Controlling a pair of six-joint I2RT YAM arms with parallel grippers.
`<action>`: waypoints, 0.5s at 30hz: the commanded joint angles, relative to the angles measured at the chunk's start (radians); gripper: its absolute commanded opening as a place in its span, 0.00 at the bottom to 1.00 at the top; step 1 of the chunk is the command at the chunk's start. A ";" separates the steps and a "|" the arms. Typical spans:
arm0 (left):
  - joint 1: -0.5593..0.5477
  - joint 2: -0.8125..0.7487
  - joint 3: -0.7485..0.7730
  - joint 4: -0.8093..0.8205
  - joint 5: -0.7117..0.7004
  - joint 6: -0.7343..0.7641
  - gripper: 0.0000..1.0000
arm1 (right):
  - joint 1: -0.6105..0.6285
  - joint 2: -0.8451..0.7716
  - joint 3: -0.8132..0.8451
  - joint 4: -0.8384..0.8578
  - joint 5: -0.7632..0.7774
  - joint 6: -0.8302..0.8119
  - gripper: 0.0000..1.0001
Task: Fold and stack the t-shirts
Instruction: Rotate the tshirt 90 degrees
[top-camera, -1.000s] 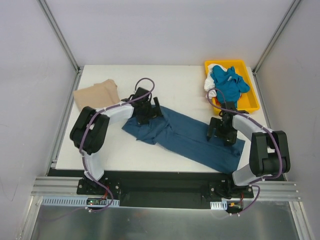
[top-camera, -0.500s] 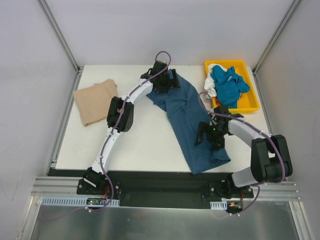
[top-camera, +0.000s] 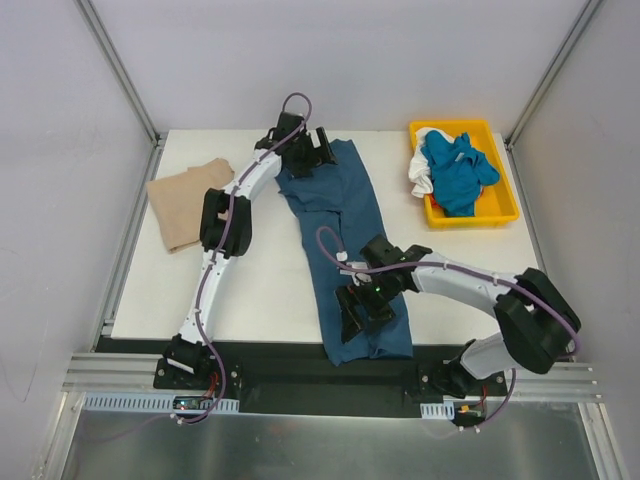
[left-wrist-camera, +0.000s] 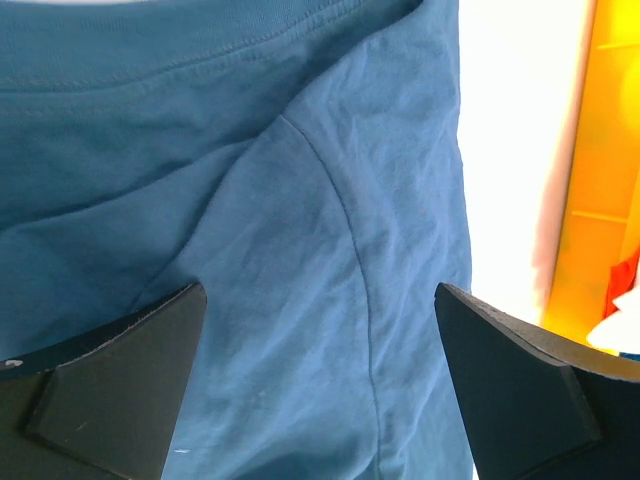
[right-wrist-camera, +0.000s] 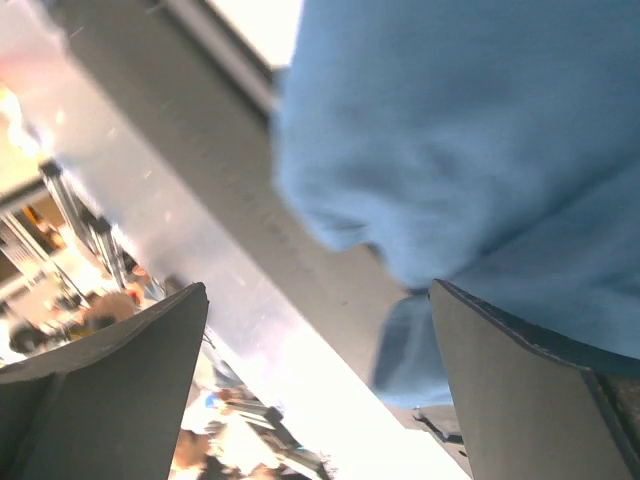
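The large dark teal t-shirt (top-camera: 350, 225) lies as a long strip from the far middle of the table to its front edge, where its near end hangs over. My left gripper (top-camera: 320, 150) is over the shirt's far end with its jaws wide apart. In the left wrist view the gripper (left-wrist-camera: 320, 300) is open above a sleeve seam of the shirt (left-wrist-camera: 300, 150). My right gripper (top-camera: 357, 305) is over the near end. In the blurred right wrist view it (right-wrist-camera: 318, 295) is open beside the shirt's hanging edge (right-wrist-camera: 480, 130). A tan t-shirt (top-camera: 190, 200) lies folded at the far left.
A yellow tray (top-camera: 466, 217) stands at the far right and holds a bright blue shirt (top-camera: 456, 170) and a white one (top-camera: 424, 178). Its wall shows in the left wrist view (left-wrist-camera: 600, 200). The metal rail (top-camera: 330, 372) runs along the table's front edge.
The teal shirt has swung from lying across the table to lying far-to-near. My left gripper went to the far edge. My right gripper went left and toward the front edge.
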 joint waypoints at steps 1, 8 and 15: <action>0.032 -0.066 0.024 0.034 0.041 0.107 0.99 | 0.034 -0.145 0.056 -0.046 -0.063 -0.082 0.97; 0.069 -0.040 0.022 0.072 0.131 0.126 0.99 | 0.028 -0.298 0.102 -0.129 0.254 -0.114 0.97; 0.095 -0.048 0.069 0.231 0.326 0.074 0.99 | -0.001 -0.267 0.159 -0.077 0.405 -0.094 0.97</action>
